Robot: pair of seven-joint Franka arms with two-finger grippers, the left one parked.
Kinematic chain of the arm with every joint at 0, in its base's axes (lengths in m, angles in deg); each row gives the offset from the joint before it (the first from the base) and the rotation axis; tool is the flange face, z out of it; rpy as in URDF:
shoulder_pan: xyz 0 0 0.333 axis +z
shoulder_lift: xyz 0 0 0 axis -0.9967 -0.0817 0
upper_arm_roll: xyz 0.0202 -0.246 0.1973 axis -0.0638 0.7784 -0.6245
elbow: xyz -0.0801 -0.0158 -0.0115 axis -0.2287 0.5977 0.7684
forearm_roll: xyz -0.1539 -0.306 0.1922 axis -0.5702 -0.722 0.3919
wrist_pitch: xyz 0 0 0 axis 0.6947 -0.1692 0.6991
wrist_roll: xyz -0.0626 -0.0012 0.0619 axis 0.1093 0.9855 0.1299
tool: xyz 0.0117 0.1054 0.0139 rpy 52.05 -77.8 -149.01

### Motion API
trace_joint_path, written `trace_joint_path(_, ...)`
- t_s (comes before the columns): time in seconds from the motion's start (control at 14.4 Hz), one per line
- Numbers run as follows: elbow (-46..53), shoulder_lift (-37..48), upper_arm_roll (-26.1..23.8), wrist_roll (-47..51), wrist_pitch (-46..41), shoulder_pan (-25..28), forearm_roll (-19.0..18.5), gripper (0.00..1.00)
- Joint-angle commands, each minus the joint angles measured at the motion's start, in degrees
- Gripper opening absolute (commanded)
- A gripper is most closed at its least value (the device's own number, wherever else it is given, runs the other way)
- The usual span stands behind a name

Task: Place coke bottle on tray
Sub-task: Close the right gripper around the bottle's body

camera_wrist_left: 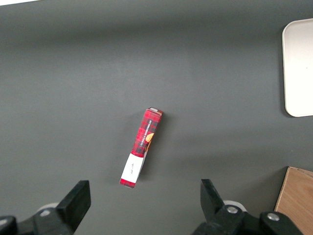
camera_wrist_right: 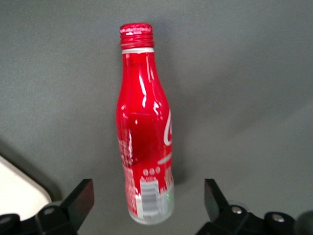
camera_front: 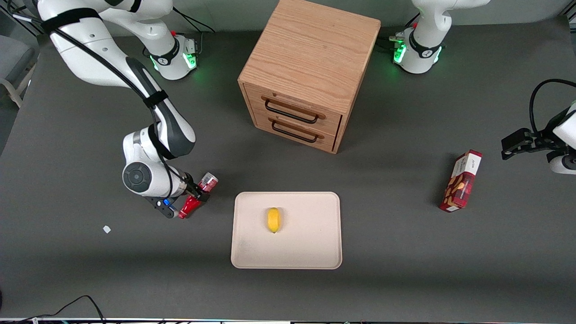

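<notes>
End effector (camera_front: 194,201) spread above the coke bottle (camera_front: 196,197) beside the tray (camera_front: 310,252) — lemon (camera_front: 273,220) inside.

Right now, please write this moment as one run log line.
phase: reaching | end effector: open, above coke bottle lying on table | tray: holds one yellow object, no bottle | task: not done

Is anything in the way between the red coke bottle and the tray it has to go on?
Nothing stands between them. The coke bottle lies on the table beside the tray, below the open fingers of the gripper. Only bare table separates bottle and tray. A yellow fruit sits mid-tray, with bare tray all around it.
</notes>
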Motion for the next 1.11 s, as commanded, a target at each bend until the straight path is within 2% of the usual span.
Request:
trace_joint_path(0.0, -0.39, -1.41, -0.13, 1.52, 3.54, -0.06, -1.06, 1.0)
trace_joint_path(0.35, -2.58, -3.35, 1.37, 1.61, 8.83, 0.37, -2.29, 1.0)
trace_joint_path(0.42, -2.93, -3.26, 1.37, 1.52, 8.83, 0.29, -3.16, 0.76)
trace_joint_path(0.49, -3.37, -3.17, 1.37, 1.52, 8.83, 0.37, -4.91, 0.26)
trace_joint_path(0.56, -3.29, -3.17, 1.28, 1.52, 8.74, 0.46, -6.24, 0.0)
trace_joint_path(0.9, -3.03, -0.99, 0.67, 0.47, 8.13, 0.64, -6.51, 0.0)
trace_joint_path(1.04, -1.98, 2.96, 0.32, -1.72, 2.62, 0.64, -6.51, 0.0)
